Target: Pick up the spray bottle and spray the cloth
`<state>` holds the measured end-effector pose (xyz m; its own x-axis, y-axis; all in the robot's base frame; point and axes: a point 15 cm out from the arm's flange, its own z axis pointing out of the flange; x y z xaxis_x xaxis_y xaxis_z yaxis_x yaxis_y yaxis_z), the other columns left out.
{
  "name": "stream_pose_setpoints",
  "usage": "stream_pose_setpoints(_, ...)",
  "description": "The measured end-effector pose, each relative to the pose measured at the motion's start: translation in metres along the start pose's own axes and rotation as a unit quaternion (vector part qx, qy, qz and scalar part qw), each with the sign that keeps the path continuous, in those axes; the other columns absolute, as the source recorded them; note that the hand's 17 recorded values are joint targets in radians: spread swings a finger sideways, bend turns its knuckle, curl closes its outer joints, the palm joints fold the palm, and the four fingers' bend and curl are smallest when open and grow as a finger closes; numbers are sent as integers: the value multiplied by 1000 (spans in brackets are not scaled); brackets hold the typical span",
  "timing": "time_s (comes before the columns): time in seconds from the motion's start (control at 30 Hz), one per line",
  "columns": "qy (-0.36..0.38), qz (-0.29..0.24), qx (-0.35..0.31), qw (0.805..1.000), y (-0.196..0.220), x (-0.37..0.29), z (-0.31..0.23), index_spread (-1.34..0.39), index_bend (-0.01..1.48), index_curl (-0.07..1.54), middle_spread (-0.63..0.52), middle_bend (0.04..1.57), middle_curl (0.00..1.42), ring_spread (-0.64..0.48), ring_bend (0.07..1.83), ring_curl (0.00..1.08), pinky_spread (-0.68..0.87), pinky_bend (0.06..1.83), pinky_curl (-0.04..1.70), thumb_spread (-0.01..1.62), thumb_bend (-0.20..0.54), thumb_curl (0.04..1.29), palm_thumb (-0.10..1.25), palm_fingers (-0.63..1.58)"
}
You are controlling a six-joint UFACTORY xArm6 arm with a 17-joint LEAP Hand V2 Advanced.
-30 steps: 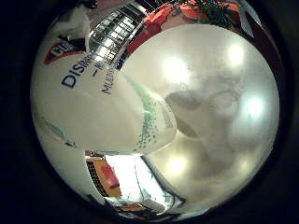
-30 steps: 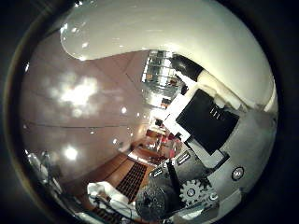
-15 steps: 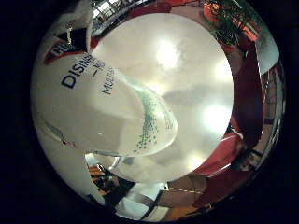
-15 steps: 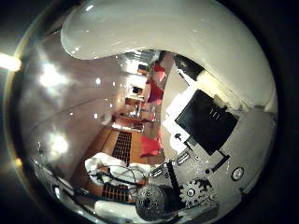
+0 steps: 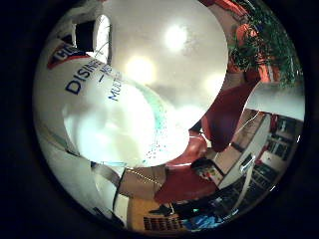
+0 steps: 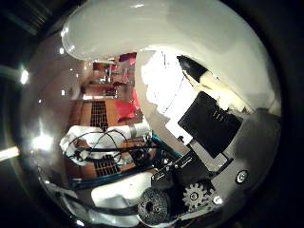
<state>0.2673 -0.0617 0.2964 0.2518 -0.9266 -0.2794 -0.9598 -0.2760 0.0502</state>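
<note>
The white spray bottle (image 5: 107, 124) with blue print lies right against my palm and fills much of the little finger side view. Its rounded white body (image 6: 166, 33) also arcs across the thumb side view. My right hand (image 6: 213, 142) shows as black and white parts with small gears, its fingers curled close round the bottle. The bottle hangs above a glossy white round table (image 5: 169, 55). I cannot make out the cloth in either view.
Red chairs (image 5: 224, 114) stand beside the table, with a green plant (image 5: 264, 45) and a white pillar (image 5: 279, 99) behind them. The thumb side view shows a wooden floor (image 6: 97, 111), more red seats and dark stands farther off.
Both views have swung: the table has slid away and more of the room shows, so the hand has turned and lifted. The bottle stays in the same place against the palm.
</note>
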Motion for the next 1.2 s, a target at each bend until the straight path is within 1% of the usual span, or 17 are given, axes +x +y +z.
stream_pose_setpoints(0.13, 56, -33, -45, 997, 1, -13, -5, -204, 1151, 732, -95, 1394, 644, -160, 1490, 606, -169, 1070, 1271, 977, -14, 746, 1031, 1174)
stream_pose_setpoints(0.27, 101, -51, -63, 992, -9, -28, -18, -205, 1150, 734, -95, 1393, 643, -159, 1491, 606, -171, 1062, 1284, 970, -14, 755, 1025, 1176)
stream_pose_setpoints(0.4, 134, -57, -76, 986, -29, -42, -33, -205, 1147, 735, -95, 1394, 641, -159, 1489, 606, -183, 1054, 1294, 968, -14, 761, 1024, 1180)
stream_pose_setpoints(0.5, 147, -56, -99, 983, -45, -56, -37, -205, 1145, 736, -95, 1394, 640, -159, 1488, 605, -191, 1050, 1300, 968, -14, 764, 1023, 1181)
stream_pose_setpoints(0.63, 172, -51, -151, 972, -58, -68, -34, -206, 1144, 737, -95, 1394, 639, -159, 1488, 605, -198, 1046, 1306, 968, -14, 768, 1022, 1181)
stream_pose_setpoints(0.77, 193, -47, -185, 962, -67, -78, -20, -206, 1142, 738, -95, 1394, 638, -159, 1490, 605, -204, 1043, 1310, 965, -15, 773, 1013, 1182)
stream_pose_setpoints(0.93, 232, -31, -221, 947, -75, -75, 2, -206, 1143, 740, -95, 1392, 638, -159, 1493, 603, -211, 1041, 1314, 964, -14, 771, 1006, 1181)
stream_pose_setpoints(1.1, 237, -27, -240, 941, -81, -74, 20, -206, 1142, 740, -95, 1392, 639, -159, 1494, 602, -216, 1040, 1316, 964, -14, 772, 1006, 1180)
stream_pose_setpoints(1.2, 238, -28, -233, 942, -86, -73, 24, -206, 1142, 741, -95, 1391, 639, -159, 1495, 601, -218, 1040, 1317, 964, -14, 772, 1005, 1181)
